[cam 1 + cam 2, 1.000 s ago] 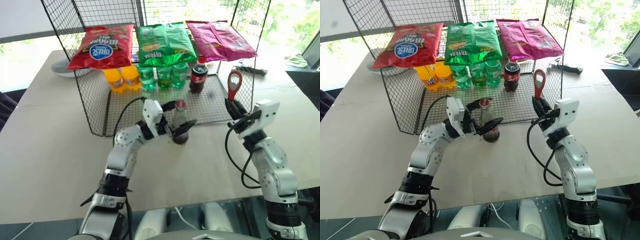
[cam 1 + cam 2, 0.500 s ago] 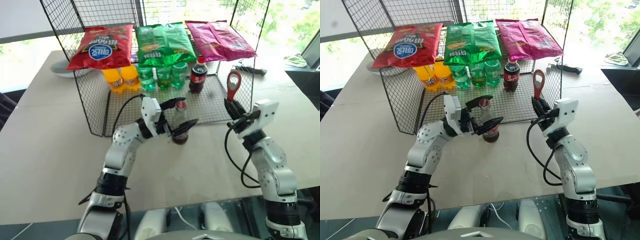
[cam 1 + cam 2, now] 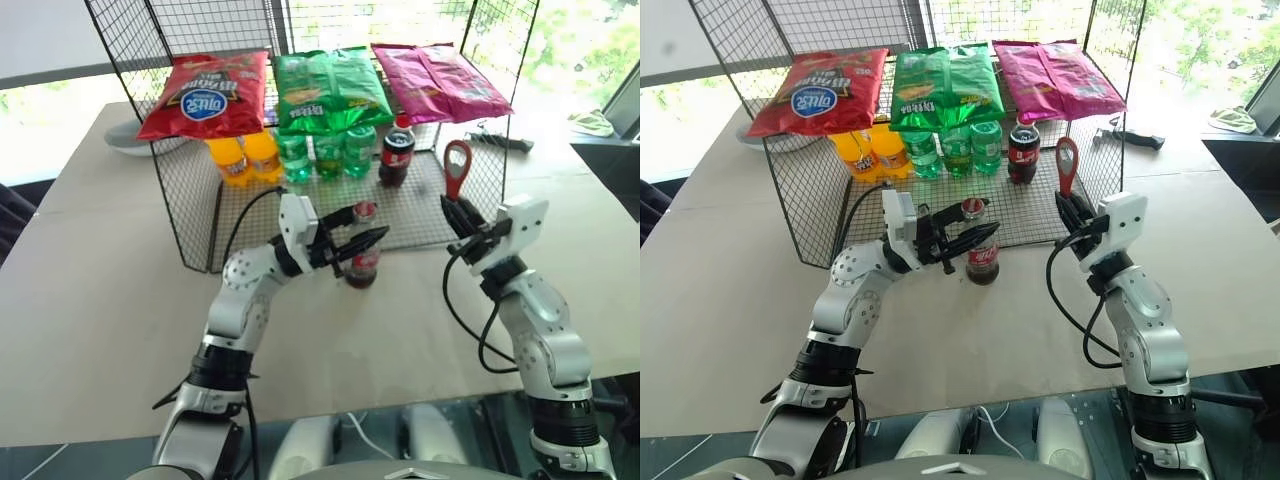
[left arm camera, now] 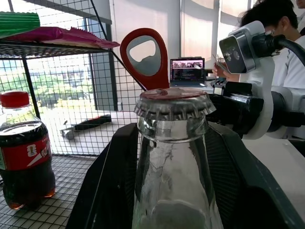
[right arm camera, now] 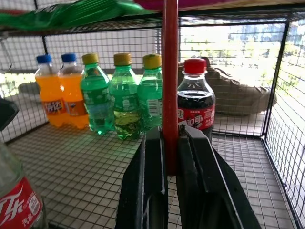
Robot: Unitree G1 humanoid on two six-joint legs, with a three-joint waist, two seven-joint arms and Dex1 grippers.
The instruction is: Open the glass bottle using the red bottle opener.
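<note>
The left end effector [image 3: 362, 238] has its fingers closed around the neck of the bottle [image 3: 362, 262], which stands capped on the desk [image 3: 100, 290] just before the wire rack [image 3: 190, 215]. The right end effector [image 3: 459, 216], off to the bottle's right, clamps the opener [image 3: 457, 168] upright by its handle, ring head up

The glass bottle [image 4: 171, 191] is clear, glossy glass with a crimped metal cap [image 4: 174, 106]. The red bottle opener [image 4: 144, 56] looks like smooth red plastic around a silvery metal lining. The rack [image 3: 190, 215] is thin black wire mesh. The snack bags [image 3: 330, 88] are shiny foil, and the table [image 3: 90, 300] is matt beige.
</note>
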